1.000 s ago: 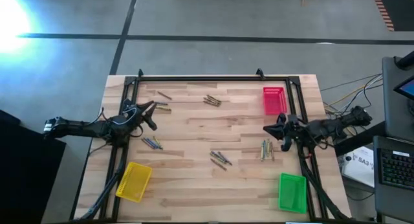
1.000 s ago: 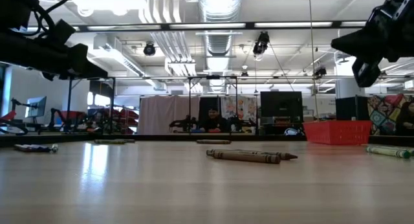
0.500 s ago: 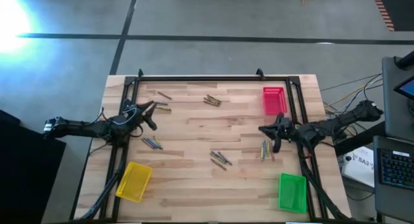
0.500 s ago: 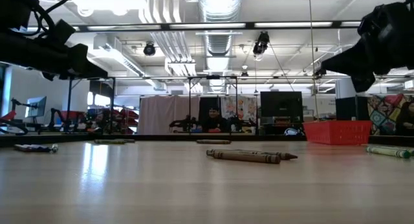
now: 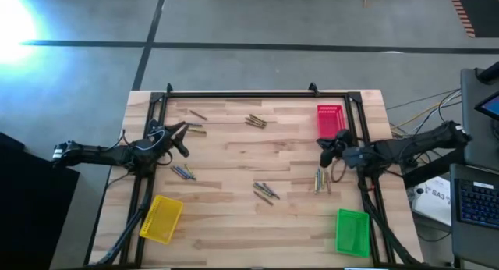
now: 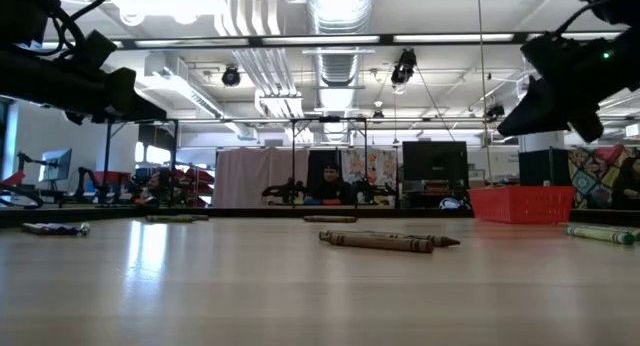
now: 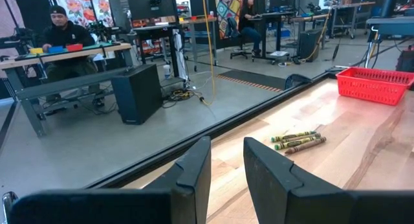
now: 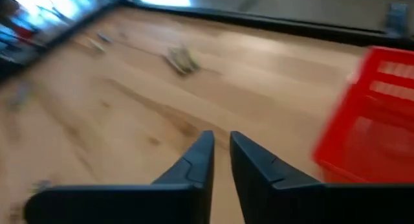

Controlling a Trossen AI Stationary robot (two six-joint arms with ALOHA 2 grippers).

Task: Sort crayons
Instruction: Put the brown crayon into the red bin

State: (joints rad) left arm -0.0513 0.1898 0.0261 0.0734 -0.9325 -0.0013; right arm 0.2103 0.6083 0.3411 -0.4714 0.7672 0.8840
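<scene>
A: Crayons (image 5: 320, 179) nearest the right gripper (image 5: 323, 147) lie just beside it, toward the green tray, close below the red tray (image 5: 330, 120).
B: Long axis?
A: Running roughly toward and away from that tray, so across the arm's reach.
B: Fingers?
A: Right wrist view shows them narrow, a thin gap, nothing held.
B: Left?
A: Left gripper (image 5: 181, 137) waits at the far side of the table (image 5: 234, 215), fingers a little apart, empty. Right arm is clearly nearer this bunch.
</scene>
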